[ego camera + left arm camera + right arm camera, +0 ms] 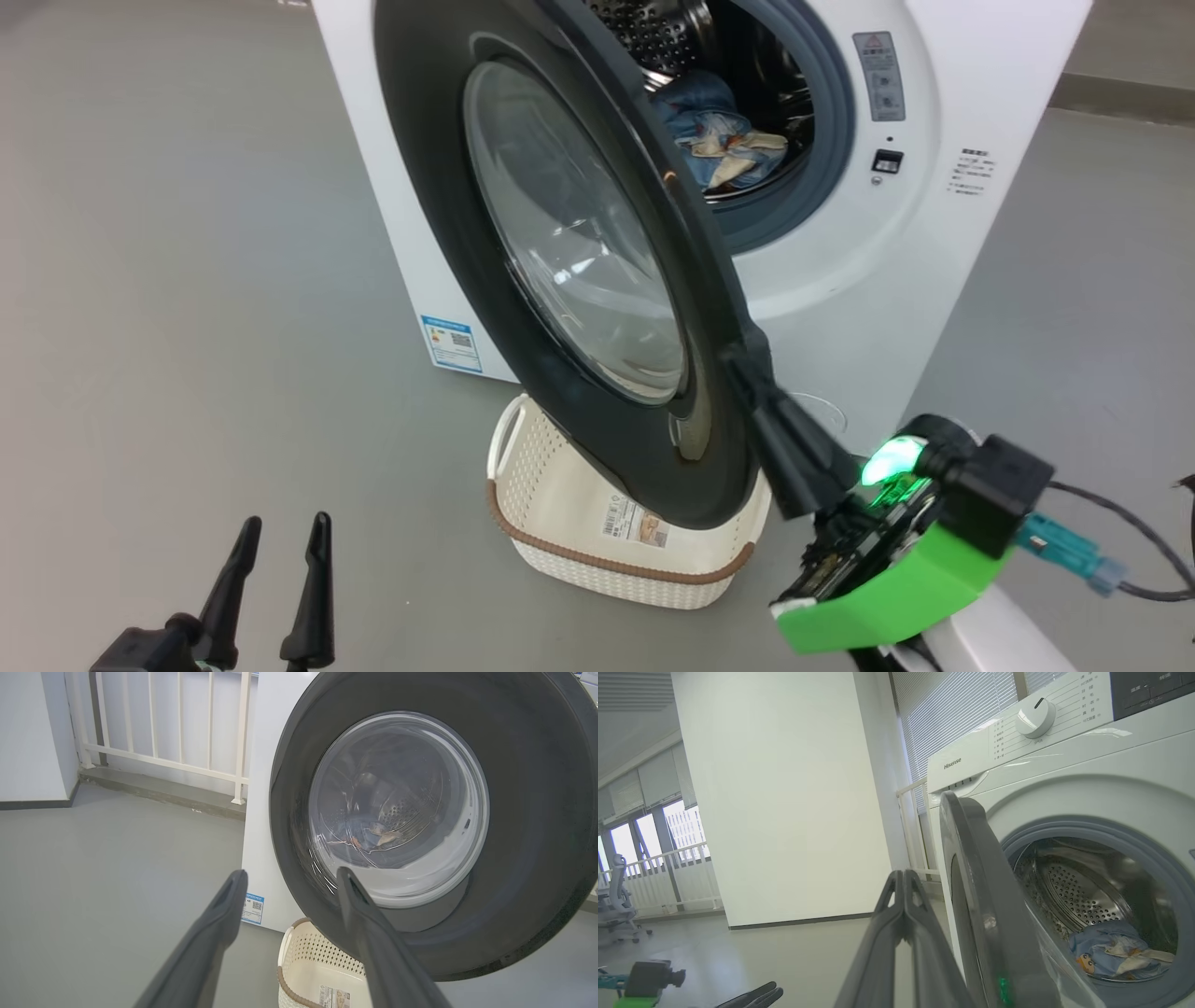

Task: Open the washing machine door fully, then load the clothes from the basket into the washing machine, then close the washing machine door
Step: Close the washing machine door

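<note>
Inside washing machine (840,308) drum (653,33): clothes (719,140). On floor just before washing machine: basket (560,504), label sticker (635,523) inside. Half-open washing machine door (439,187); at its free edge right gripper (742,364), fingers together. Left gripper (285,537) well before washing machine, fingers apart.

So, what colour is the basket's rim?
Brown rim on a cream-white basket; the head view shows it best.

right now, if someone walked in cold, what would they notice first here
The big glossy black washing machine door dominates the head view, standing part-open across the middle, with the right gripper, fingers shut together, at its lower outer edge. Behind it the clothes lie in the steel drum of the washing machine, and the basket sits on the floor beneath the door, looking empty where visible.
</note>
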You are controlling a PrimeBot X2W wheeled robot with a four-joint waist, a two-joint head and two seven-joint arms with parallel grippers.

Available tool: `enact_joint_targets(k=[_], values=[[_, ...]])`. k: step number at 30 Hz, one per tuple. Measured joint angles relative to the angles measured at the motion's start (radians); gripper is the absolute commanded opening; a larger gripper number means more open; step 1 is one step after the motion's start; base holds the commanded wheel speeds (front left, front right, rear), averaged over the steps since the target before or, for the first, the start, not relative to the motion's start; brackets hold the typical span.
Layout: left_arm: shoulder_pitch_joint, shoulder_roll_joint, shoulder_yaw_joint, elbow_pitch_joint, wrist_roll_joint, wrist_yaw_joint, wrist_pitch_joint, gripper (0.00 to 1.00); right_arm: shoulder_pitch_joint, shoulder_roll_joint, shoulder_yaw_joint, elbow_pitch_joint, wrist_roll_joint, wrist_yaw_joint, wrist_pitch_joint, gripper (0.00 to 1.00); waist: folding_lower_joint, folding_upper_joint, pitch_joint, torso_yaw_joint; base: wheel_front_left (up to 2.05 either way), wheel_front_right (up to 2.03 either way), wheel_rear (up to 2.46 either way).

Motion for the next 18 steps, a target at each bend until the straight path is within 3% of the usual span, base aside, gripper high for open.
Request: enact_joint_targets(k=[9,18], values=[[0.000,0.000,-0.001,0.003,0.000,0.000,0.000,1.00,0.000,-0.035,0.089,0.127,-0.004,0.000,0.000,0.00,0.0000,0.0000,-0.003,0.038,0.00,0.00,0.00],[0.001,0.000,-0.006,0.008,-0.003,0.000,0.000,1.00,-0.001,-0.032,0.092,0.330,-0.011,0.000,0.000,0.00,0.0000,0.0000,0.002,0.079,0.00,0.00,0.00]])
